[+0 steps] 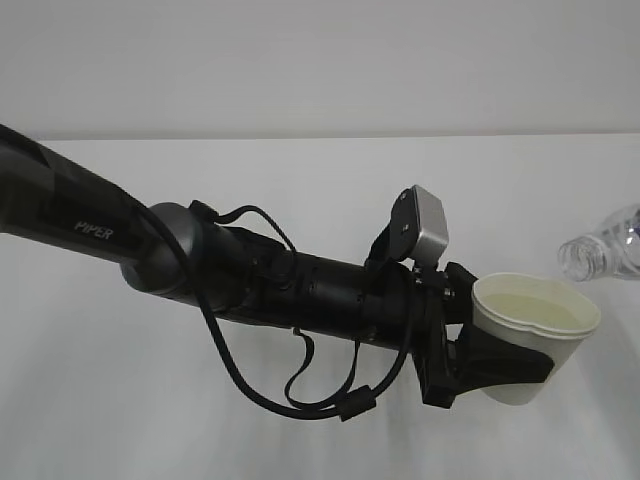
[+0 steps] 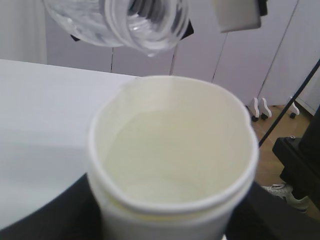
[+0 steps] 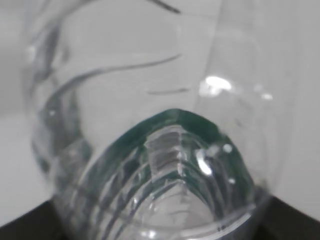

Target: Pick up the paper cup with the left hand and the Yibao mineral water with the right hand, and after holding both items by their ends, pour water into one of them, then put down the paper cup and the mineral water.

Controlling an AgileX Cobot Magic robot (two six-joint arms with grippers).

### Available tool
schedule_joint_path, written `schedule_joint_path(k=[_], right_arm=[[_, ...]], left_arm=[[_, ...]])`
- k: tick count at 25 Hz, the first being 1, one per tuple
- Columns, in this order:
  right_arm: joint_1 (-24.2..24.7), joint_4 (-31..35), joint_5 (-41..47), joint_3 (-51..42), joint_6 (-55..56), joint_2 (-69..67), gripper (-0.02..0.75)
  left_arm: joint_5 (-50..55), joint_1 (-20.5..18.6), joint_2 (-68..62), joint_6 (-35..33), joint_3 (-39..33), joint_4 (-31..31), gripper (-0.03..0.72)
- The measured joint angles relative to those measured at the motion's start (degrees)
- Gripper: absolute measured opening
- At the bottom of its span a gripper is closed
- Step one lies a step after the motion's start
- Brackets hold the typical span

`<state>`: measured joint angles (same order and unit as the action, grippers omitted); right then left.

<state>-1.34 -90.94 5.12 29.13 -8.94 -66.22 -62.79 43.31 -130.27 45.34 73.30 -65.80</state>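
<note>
- Exterior view: the left end effector [image 1: 470,350] holds the paper cup [image 1: 530,335] by its lower body, fingers clamped on either side, well above the white desk [image 1: 150,420]. The cup is upright, slightly tilted, with pale liquid inside. At the right edge the Yibao mineral water [image 1: 600,250] lies tipped, its open mouth pointing toward the cup, near it but apart from the rim. Both pick-ups look done, and pouring seems under way or close to its end.
- Left wrist view: the cup [image 2: 172,165] fills the frame, partly filled. The bottle mouth [image 2: 150,25] hangs above its far rim with a drop at the lip; no stream shows.
- Right wrist view: the right end effector's dark fingers [image 3: 30,222] grip the bottle [image 3: 165,150] near its ribbed base, the green label edge visible. The bottle looks largely empty.
- Left to do, by my judgement: right the bottle, then set both items down on the desk.
</note>
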Motion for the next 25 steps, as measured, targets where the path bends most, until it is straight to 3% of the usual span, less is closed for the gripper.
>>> schedule_joint_path(k=[25], right_arm=[[0.00, -0.56, -5.66, 0.00, 17.85, 0.00, 0.455]], left_arm=[[0.22, 0.00, 0.00, -0.23, 0.00, 0.00, 0.451]])
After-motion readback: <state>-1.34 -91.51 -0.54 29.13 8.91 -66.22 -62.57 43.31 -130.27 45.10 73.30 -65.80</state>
